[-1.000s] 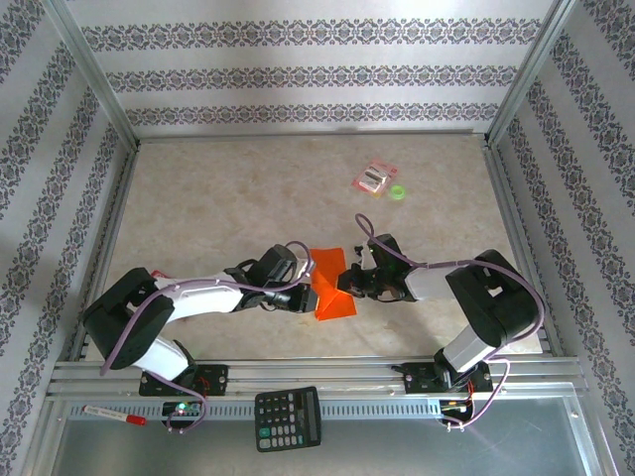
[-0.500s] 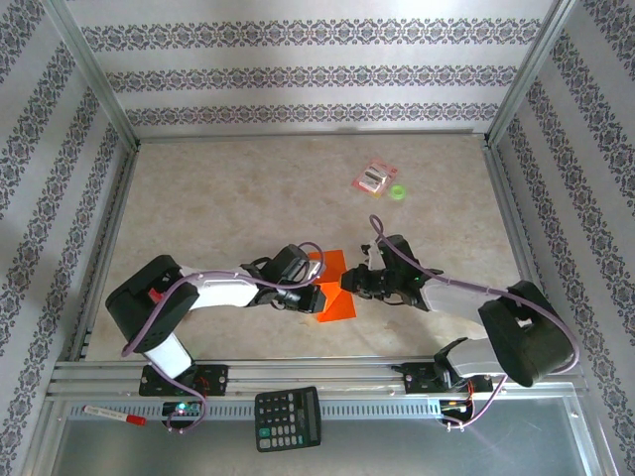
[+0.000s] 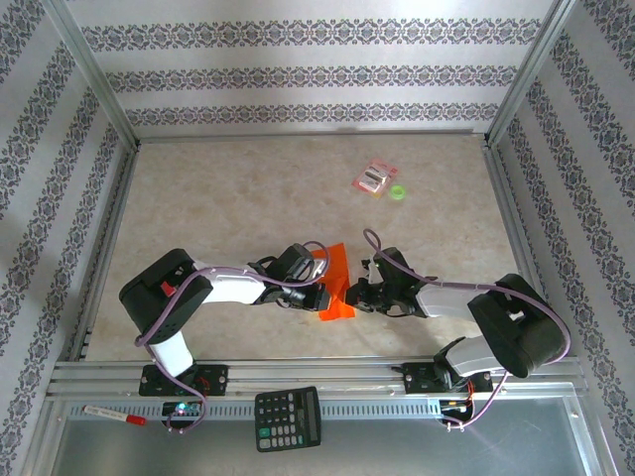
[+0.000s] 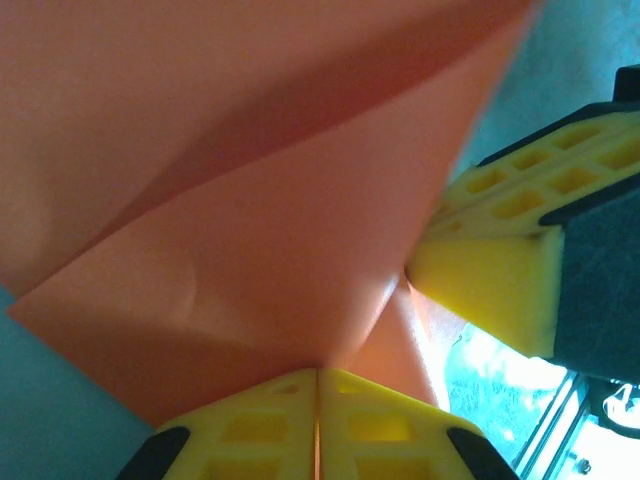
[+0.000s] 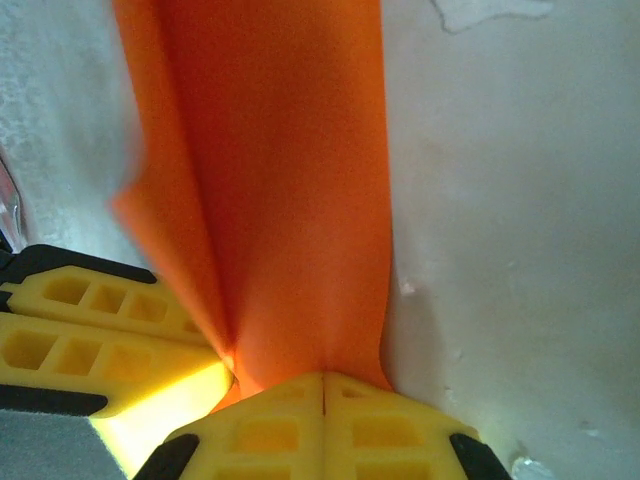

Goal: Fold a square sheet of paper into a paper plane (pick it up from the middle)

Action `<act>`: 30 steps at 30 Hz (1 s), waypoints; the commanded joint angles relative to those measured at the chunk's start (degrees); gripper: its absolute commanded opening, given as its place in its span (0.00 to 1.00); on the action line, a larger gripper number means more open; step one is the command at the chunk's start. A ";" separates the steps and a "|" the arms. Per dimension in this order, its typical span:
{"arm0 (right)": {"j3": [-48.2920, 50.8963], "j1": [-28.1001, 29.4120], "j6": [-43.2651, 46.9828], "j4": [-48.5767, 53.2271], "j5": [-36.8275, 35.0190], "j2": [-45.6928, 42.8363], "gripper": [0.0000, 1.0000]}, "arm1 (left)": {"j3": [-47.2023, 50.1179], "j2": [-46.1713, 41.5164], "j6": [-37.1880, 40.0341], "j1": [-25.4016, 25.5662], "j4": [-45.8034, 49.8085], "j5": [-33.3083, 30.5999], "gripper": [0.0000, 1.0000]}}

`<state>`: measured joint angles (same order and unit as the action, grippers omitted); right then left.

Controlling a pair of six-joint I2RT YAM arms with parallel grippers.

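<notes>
square sheet of paper (image 3: 335,286), part folded, on front middle of bench (image 3: 228,198). left end effector (image 4: 318,385) and right end effector (image 5: 325,385) both pinched shut on it, side by side. risk: tear or skewed crease from uneven pull.

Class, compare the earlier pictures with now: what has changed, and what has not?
The left gripper and right gripper drew closer together, squeezing the orange paper into a narrower fold; both pairs of jaws stay shut on it. The pink packet and calculator have not moved.
</notes>
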<state>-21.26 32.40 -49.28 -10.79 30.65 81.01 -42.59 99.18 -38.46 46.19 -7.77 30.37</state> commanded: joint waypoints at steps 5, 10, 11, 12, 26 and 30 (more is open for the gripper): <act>-0.84 -0.53 2.68 7.67 -2.40 -2.60 0.01 | 0.52 -1.99 0.19 0.52 0.33 -1.72 0.11; -4.34 -1.55 5.07 14.16 -3.50 -9.51 0.08 | 0.25 -5.74 1.18 0.47 2.69 -1.04 0.15; -4.92 -1.55 4.95 14.28 -3.52 -10.50 0.09 | 0.23 -6.49 1.29 0.48 3.14 -1.02 0.16; -5.32 -1.50 4.69 14.00 -3.24 -10.90 0.10 | 0.34 -7.08 1.28 0.45 3.28 -1.01 0.16; -11.33 -0.31 2.63 4.58 -0.69 3.15 0.01 | 7.89 -12.34 -4.59 0.65 -1.45 2.33 0.06; -13.03 -0.12 3.27 3.58 -0.57 7.41 0.00 | 8.55 -13.03 -5.23 1.07 -2.70 2.68 0.06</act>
<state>-32.23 31.70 -46.48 -4.86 29.43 86.46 -34.37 87.68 -42.37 46.26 -7.11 31.77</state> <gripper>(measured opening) 0.040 0.067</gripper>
